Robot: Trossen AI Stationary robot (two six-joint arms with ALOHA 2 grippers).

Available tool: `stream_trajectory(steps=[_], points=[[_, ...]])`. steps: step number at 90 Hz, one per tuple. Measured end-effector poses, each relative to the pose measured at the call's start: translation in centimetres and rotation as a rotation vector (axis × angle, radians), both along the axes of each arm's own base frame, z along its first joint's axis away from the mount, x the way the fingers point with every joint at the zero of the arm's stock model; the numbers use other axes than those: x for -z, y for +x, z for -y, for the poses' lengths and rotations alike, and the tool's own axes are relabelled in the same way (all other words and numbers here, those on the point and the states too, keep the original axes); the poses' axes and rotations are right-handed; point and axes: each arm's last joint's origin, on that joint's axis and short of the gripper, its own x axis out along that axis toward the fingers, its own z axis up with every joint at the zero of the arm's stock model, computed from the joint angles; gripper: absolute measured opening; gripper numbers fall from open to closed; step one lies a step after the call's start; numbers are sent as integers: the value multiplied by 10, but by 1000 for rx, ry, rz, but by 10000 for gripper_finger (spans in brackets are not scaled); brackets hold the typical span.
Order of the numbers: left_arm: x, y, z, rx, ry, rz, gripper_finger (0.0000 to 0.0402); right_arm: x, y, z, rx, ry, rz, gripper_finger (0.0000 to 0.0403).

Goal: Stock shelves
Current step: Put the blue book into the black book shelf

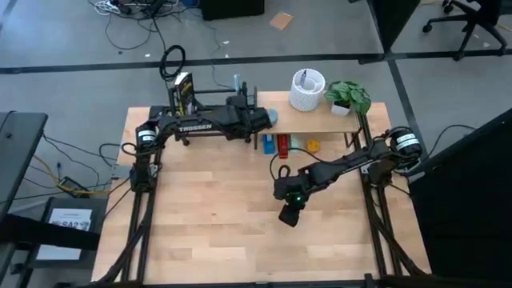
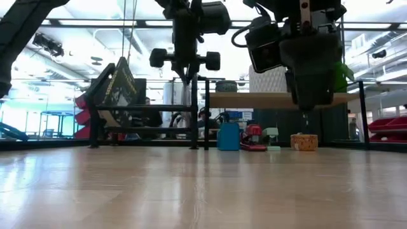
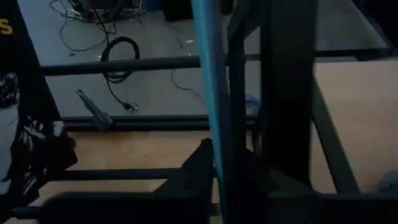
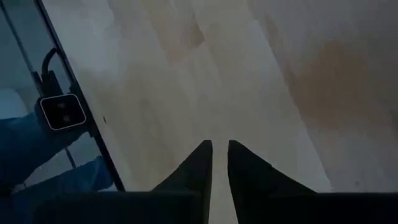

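right gripper (image 4: 219,155) hanging over bare tabletop (image 1: 216,208), fingers nearly together and holding nothing, left gripper (image 3: 214,163) clamping a blue stick (image 3: 210,81) at black rack (image 1: 210,108), wooden shelf (image 1: 332,122) sitting beside rack at far edge

The left pincer (image 1: 268,118) is over the black rack (image 2: 149,108), gripping something blue. A blurred blue rod (image 3: 214,112) crosses the left wrist view. Items under the wooden shelf (image 2: 280,100) are blue, red, green and tan.
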Motion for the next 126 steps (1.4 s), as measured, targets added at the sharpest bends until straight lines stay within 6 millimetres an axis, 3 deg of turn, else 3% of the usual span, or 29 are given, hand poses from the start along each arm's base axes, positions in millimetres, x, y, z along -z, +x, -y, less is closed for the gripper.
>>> stream_trajectory(steps=[31, 73, 108, 126], points=[[-26, 3, 4, -4, 168, -47, 2, 0, 0, 0, -1, 0, 1, 23], [18, 5, 2, -72, 191, 34, 2, 0, -1, -1, 8, 32, -19, 23], [35, 4, 5, -15, 107, 9, 28, 0, 0, -1, 14, 44, -24, 23], [33, 6, 6, 59, 39, -33, 57, 0, 0, -1, 14, 44, -22, 23]])
